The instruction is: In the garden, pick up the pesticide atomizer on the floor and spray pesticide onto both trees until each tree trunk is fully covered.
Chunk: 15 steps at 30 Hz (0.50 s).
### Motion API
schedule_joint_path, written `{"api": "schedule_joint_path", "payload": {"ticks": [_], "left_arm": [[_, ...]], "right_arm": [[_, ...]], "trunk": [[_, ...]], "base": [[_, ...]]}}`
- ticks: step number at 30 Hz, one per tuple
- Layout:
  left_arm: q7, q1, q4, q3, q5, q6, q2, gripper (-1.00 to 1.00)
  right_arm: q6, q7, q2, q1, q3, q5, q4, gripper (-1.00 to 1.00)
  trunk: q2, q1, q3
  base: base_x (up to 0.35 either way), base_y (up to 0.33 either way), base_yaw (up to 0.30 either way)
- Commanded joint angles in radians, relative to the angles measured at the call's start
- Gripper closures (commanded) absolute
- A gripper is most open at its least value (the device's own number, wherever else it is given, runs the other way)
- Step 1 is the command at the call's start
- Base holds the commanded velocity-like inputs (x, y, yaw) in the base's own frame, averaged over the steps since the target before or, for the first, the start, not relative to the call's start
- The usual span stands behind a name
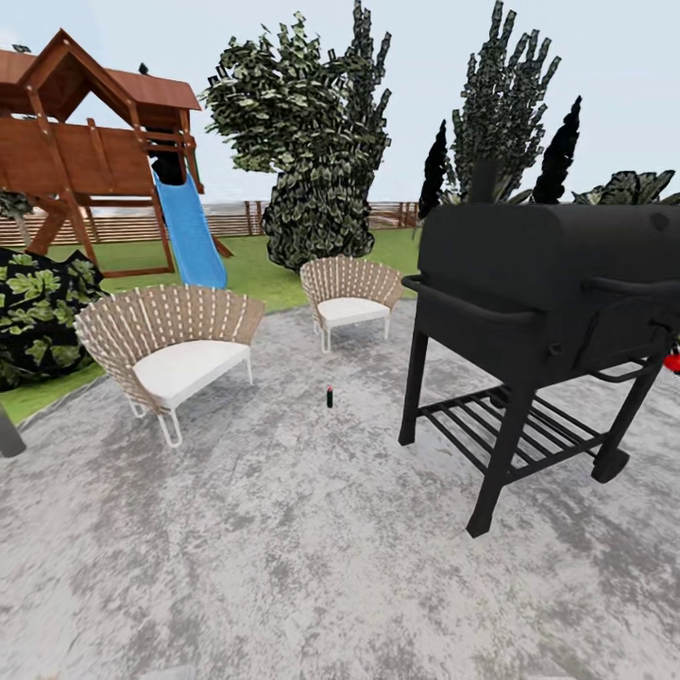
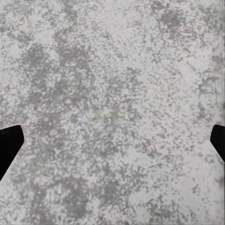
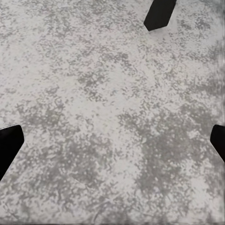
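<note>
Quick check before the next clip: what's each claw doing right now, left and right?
Left claw: open, holding nothing, over grey paving.
Right claw: open, holding nothing, over the same paving.

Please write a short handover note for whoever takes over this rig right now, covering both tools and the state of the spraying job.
Left tool: open, nothing held, fingertips spread wide over bare grey paving.
Right tool: open, nothing held, also over paving.
Job's things: a small dark bottle with a red top, probably the sprayer, stands upright on the paving ahead, between the nearer wicker chair and the black grill. No bare straight trunk is visible from here; lawn and fence lie beyond.
Done: nothing yet.
Left: drive to the bottle, pick it up, find both trees, spray each trunk fully.
</note>
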Motion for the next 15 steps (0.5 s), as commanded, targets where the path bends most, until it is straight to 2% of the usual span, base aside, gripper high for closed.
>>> {"api": "schedule_joint_path", "payload": {"ticks": [1, 15], "left_arm": [[0.000, 0.000, 0.000, -0.001, 0.009, -0.003, 0.000, -1.00], [0.000, 0.000, 0.000, -0.001, 0.009, -0.003, 0.000, -1.00]], "right_arm": [[-0.003, 0.000, 0.000, -0.001, -0.001, 0.000, 0.001, -1.00], [-0.003, 0.000, 0.002, -0.001, -0.001, 0.000, 0.002, -1.00]], "trunk": [[-0.008, 0.004, -0.005], [-0.106, 0.057, -0.060]], "base": [[0.000, 0.000, -0.278], [0.000, 0.000, -0.278]]}}
